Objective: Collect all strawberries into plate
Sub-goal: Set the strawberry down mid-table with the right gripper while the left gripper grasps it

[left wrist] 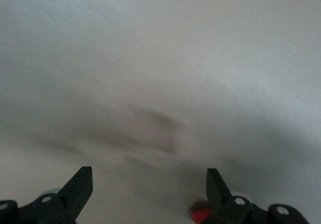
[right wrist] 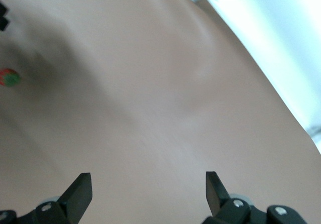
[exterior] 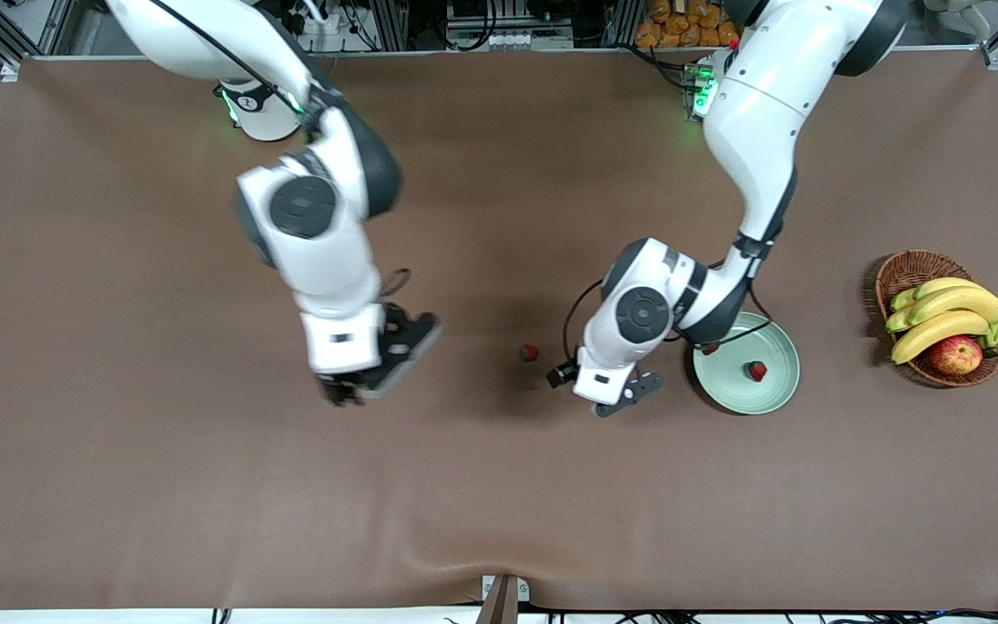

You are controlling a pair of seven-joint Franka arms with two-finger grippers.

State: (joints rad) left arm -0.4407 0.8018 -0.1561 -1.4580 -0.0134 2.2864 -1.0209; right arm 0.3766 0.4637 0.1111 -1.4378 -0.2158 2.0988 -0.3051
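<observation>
Strawberries are seen at three places on the brown table cover (exterior: 482, 485). One strawberry on the table (exterior: 528, 353) lies bare on the cover, between the two grippers and well apart from the plate (exterior: 772, 386), toward the right arm's end of the table from it; the same berry is seen small in the right wrist view. A second strawberry in the plate (exterior: 757, 371) rests on the plate's floor, near its middle. A third strawberry at the plate's rim (exterior: 710, 348) is partly hidden under the left arm's forearm, so that it cannot be told whether it lies inside the rim or on it. The pale green plate is set on the cover beside a woven basket (exterior: 902, 276), which stands toward the left arm's end of the table and holds bananas (exterior: 949, 314) and an apple (exterior: 955, 354). The left gripper (exterior: 629, 397) is held low over the cover just beside the plate, on the side toward the loose berry; its fingers (left wrist: 80, 186) are spread wide with nothing between them, and a red blur is seen by one fingertip in the left wrist view. The right gripper (exterior: 359, 392) is held over bare cover toward the right arm's end of the table, apart from the loose berry; its fingers (right wrist: 81, 190) are likewise spread wide and empty.
</observation>
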